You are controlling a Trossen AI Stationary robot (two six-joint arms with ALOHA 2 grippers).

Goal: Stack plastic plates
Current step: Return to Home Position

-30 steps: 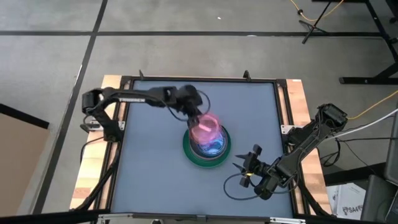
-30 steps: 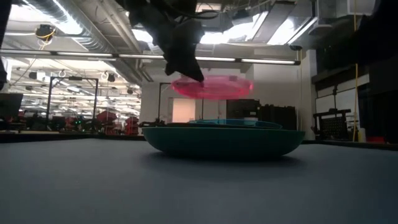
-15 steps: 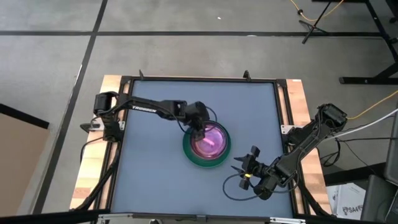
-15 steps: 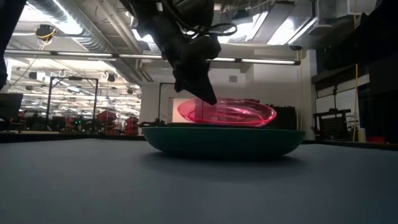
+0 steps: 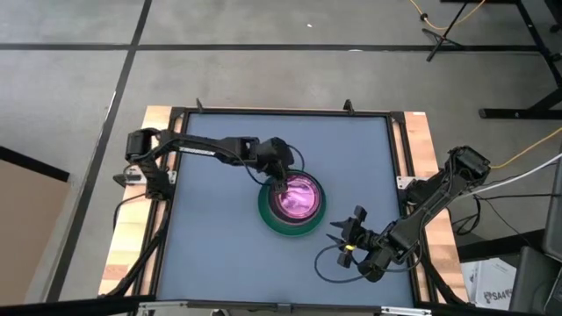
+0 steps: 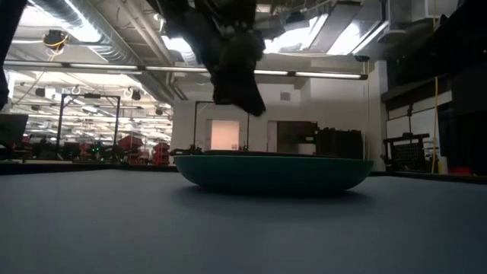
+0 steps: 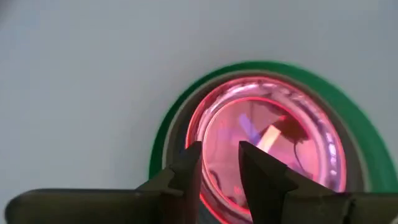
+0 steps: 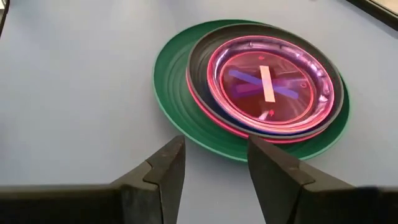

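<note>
A stack of plastic plates sits at about the table's middle. The large dark green plate (image 5: 267, 219) rests on the table, and a small translucent pink plate (image 5: 299, 197) lies on top, level, inside the dark grey plate's rim (image 8: 208, 113). My left gripper (image 7: 219, 168) hovers open just above the stack's far-left edge, clear of it in the low view (image 6: 242, 95). Near the table's right front, my right gripper (image 8: 214, 168) stands open and points at the stack from a short way off.
Bare blue-grey table top (image 5: 211, 246) lies all round the stack. Black cables loop on the table near my right arm (image 5: 329, 263). The table's wooden edges (image 5: 132, 254) run along the left and right sides.
My left gripper has carried the translucent pink plate down from a tilted hold above the stack and set it level on top. It has let go and risen a little. The plate now lies sunk inside the stack, out of sight in the low view.
</note>
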